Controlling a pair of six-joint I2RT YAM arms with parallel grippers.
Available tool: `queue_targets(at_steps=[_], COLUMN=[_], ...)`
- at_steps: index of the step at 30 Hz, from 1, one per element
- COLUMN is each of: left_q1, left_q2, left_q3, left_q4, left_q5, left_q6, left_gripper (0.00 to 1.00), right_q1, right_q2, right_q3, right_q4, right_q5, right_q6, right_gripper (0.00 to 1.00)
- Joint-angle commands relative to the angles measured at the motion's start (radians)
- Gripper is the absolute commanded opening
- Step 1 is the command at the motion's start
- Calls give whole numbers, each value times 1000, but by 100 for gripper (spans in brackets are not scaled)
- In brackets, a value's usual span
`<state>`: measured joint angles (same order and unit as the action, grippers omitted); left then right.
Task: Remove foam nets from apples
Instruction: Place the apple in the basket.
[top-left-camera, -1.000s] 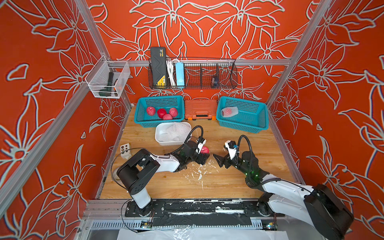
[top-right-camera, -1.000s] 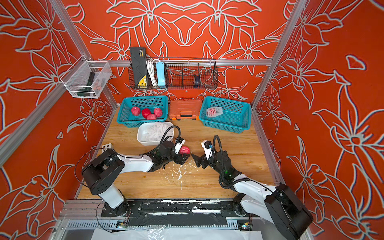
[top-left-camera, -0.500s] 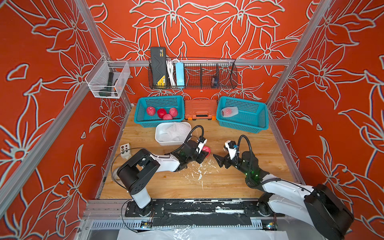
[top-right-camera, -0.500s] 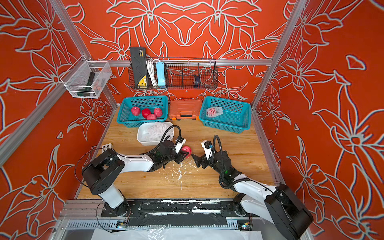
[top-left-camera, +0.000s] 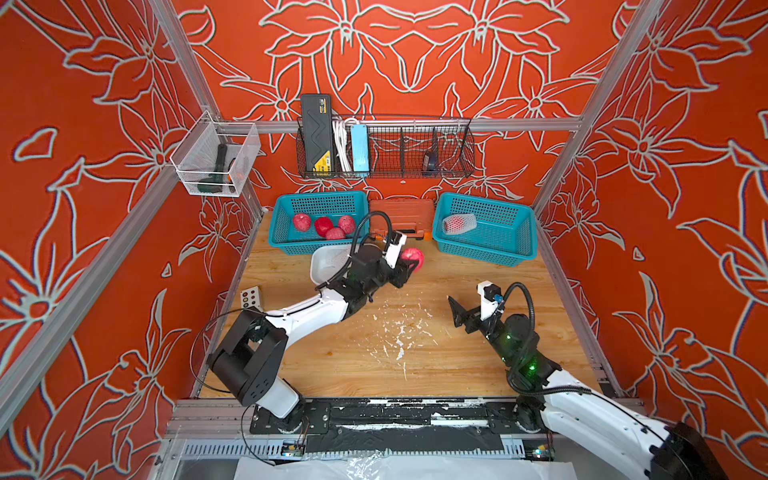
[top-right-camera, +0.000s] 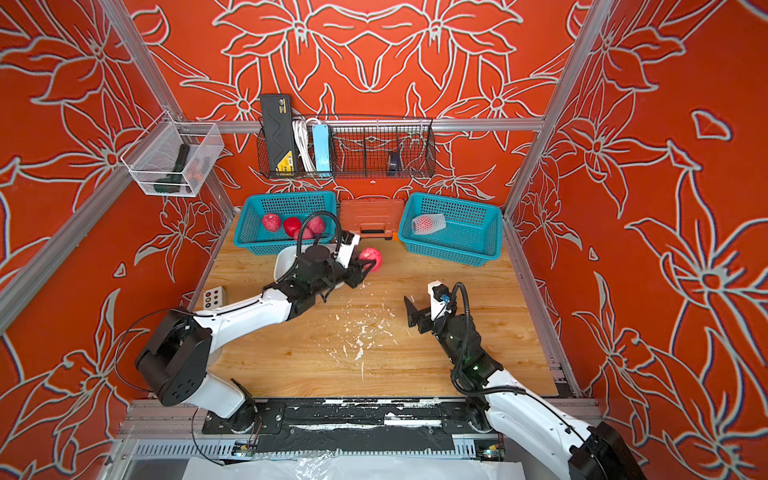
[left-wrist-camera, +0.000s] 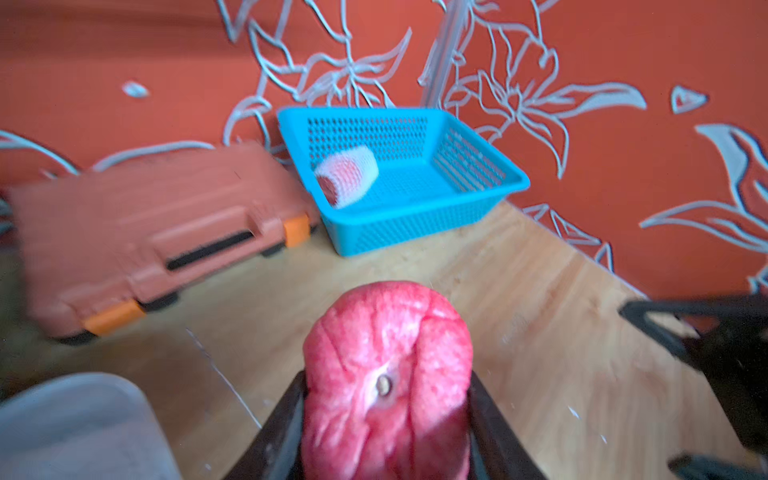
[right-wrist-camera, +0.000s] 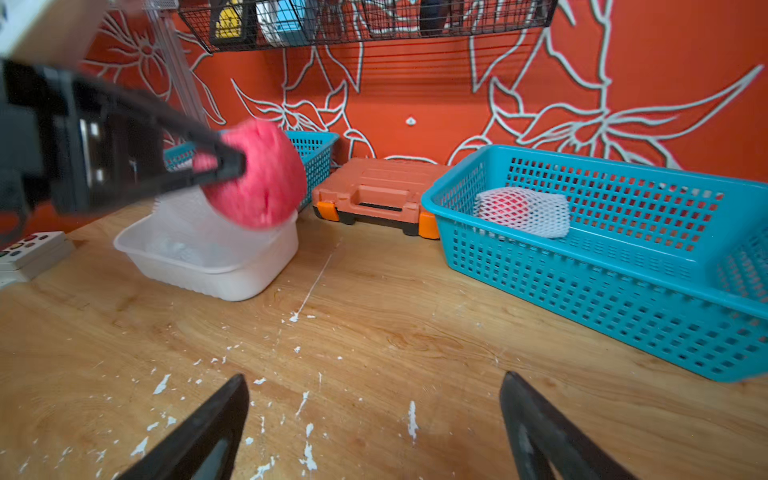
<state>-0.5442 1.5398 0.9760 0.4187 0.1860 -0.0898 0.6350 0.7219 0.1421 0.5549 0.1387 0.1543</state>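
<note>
Orange floral walls enclose a wooden desk (top-left-camera: 415, 365) scattered with white flecks (top-left-camera: 399, 332). On the left arm (top-left-camera: 307, 309), the left jaws pinch a bare apple (top-left-camera: 413, 258) from both sides. They hold it clear of the desk, between the white tub (top-left-camera: 322, 264) and the right teal basket (top-left-camera: 482, 253). Seen from the left wrist, the bare apple (left-wrist-camera: 386, 374) shows its stem pit. The right jaws are spread wide and grip nothing, well above the flecked wood and well apart from that fruit. A netted apple (top-left-camera: 457, 223) lies in the right basket, wrapped in its white foam net (right-wrist-camera: 523, 212). Four loose apples (top-left-camera: 324, 226) sit together in the left teal basket (top-left-camera: 307, 248). An orange case (top-left-camera: 401, 212) stands between the baskets.
</note>
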Motion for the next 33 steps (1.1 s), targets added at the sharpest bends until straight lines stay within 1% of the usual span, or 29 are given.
queue_targets(at_steps=[1, 3, 6, 12, 15, 20, 24, 27, 31, 33], left_q1=[89, 166, 260, 388, 430, 492, 521, 535, 567, 579], left_q2=[-12, 13, 87, 245, 308, 418, 483, 531, 581, 588], left_q3=[107, 160, 270, 425, 473, 566, 598, 648, 701, 699], left_q4=[-38, -48, -134, -237, -246, -300, -299, -329, -369, -367], left_q5=[12, 28, 54, 49, 17, 6, -27, -69, -95, -110], left_q6=[8, -8, 2, 49, 78, 83, 116, 139, 126, 121], left_gripper=[39, 40, 40, 40, 40, 40, 41, 43, 44, 45], right_q1=[0, 0, 1, 1, 0, 1, 0, 0, 0, 0], right_q2=[-8, 11, 47, 61, 69, 65, 58, 62, 80, 88], right_q3=[-9, -6, 11, 16, 17, 16, 14, 13, 16, 17], right_q4=[-15, -8, -11, -8, -7, -11, -11, -6, -1, 7], right_q5=[49, 41, 34, 33, 29, 36, 33, 32, 31, 31], right_q6=[0, 6, 8, 13, 12, 11, 14, 17, 17, 16], right_gripper=[94, 94, 94, 94, 94, 94, 94, 94, 94, 94])
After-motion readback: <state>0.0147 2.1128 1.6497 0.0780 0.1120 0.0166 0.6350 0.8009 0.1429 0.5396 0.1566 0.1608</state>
